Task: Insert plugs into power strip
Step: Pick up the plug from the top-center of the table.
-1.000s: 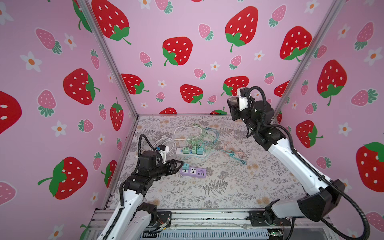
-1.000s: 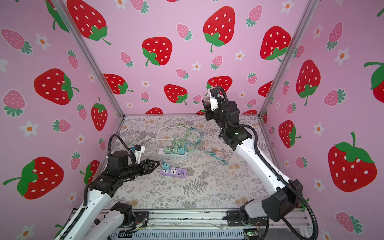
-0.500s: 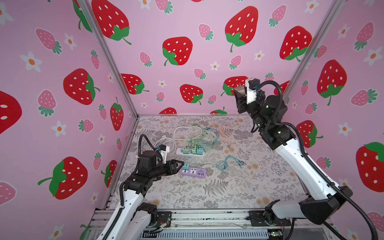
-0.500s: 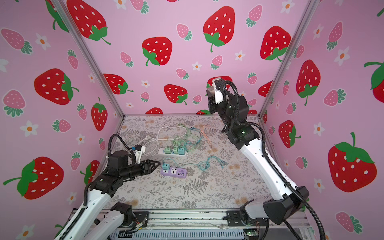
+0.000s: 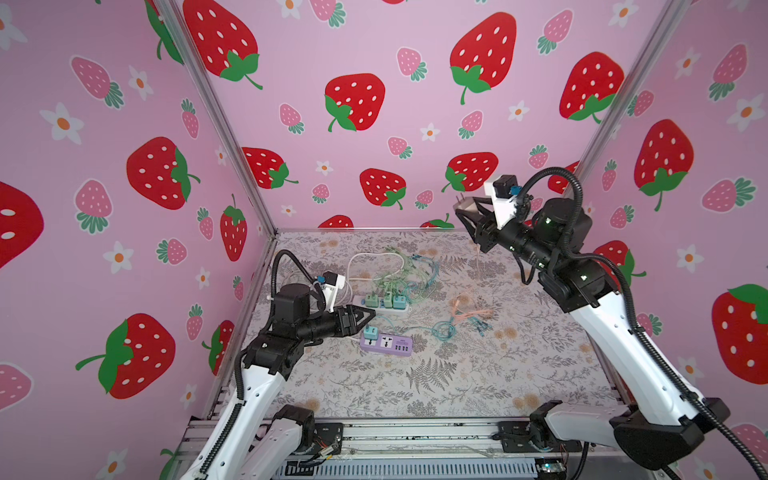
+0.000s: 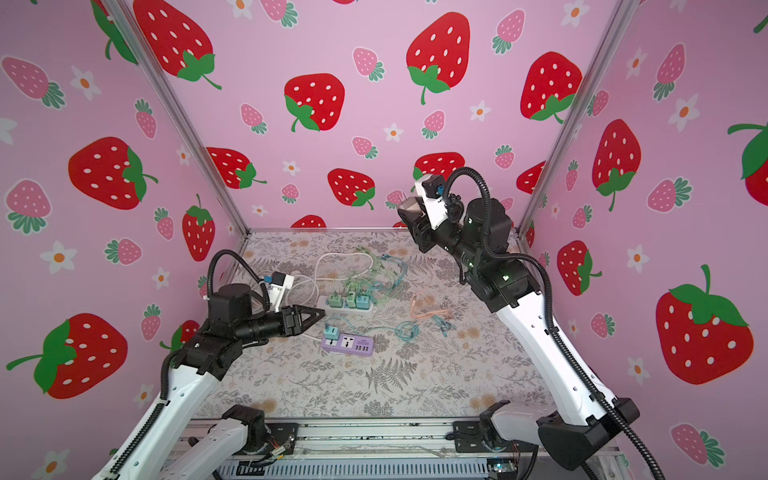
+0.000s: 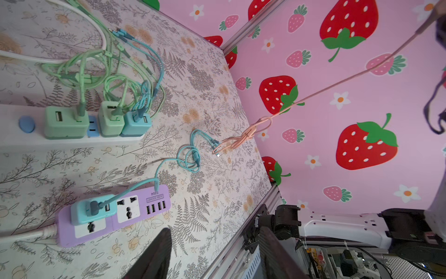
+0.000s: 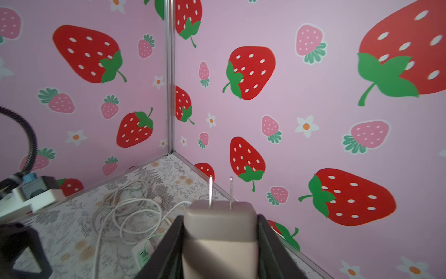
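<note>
- The right hand (image 5: 467, 210) was clenched on the peach-pink plug (image 8: 218, 232), a flat side against each finger, and held it high near the back wall, well above the surface (image 5: 478, 374)
- Its two metal prongs (image 8: 210, 190) stood clear of the fingers and pointed away from the wrist
- The plug looked like a light, rigid plastic cube; its smooth sides would probably let it twist under a sideways push, so the flat opposite faces behind the prong end seemed the right place to hold it
- The thin prongs would likely bend if they were pressed in off-line
- The soft peach cable (image 7: 337, 82) trailed down to a loose coil beside the teal cable (image 7: 190, 157), so it might drag or snag
- The left hand (image 5: 371, 314) hung released and empty, well above the level of the purple power strip (image 7: 135, 212)
- That strip carried one teal plug (image 7: 91, 209); the universal socket (image 7: 128, 209) next to it was free, beside four USB ports (image 7: 155, 207)
- The white power strip (image 7: 70, 141) held two mint green plugs (image 7: 65, 120) and another teal one
- Writing: "S204" on the purple strip, with a boxed line that appeared to read "USB SOCKET"; no brand could be made out
</note>
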You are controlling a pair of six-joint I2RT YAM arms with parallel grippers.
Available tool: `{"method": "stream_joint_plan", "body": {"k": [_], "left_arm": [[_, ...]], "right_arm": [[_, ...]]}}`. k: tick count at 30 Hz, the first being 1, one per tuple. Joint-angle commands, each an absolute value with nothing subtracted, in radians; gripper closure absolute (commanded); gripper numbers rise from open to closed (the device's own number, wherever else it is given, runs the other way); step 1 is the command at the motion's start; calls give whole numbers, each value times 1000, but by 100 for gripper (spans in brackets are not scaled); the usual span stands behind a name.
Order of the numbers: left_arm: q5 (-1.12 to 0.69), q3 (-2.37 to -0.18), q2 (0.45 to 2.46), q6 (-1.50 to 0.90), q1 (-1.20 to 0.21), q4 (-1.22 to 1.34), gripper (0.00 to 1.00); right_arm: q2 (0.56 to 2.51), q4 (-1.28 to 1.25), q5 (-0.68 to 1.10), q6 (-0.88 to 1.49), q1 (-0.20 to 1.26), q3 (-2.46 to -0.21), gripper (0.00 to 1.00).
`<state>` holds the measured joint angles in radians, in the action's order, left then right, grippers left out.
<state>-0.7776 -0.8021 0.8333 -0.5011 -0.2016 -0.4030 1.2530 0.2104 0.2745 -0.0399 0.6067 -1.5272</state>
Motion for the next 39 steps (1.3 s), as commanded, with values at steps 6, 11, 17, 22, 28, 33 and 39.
{"method": "stream_joint_plan", "body": {"k": [6,11,17,22,28,33,39], "left_arm": [[-901,-913,910,-546,-226,-305,30],[-959,-948,986,-625,-259,-203,26],[-960,-988,1119,-670,-332,-172,25],[-955,-1003,1223,-724,-437,-76,24],[-936,-1024,1252,-724,-462,-66,25],[-940,-1026,1249,-732,-463,-61,27],[-950,-1044,1262,-738,-463,-71,30]], "right_arm": [[1163,157,575,-25,617,-1224,77],[1158,126,643,-60,646,-1106,77],[1190,93,675,-63,683,-1044,77],[1211,93,688,-82,706,-1030,78],[1232,141,690,-124,731,-1046,78],[1242,171,681,-151,749,-1054,78],[1255,192,677,-173,776,-1073,79]]}}
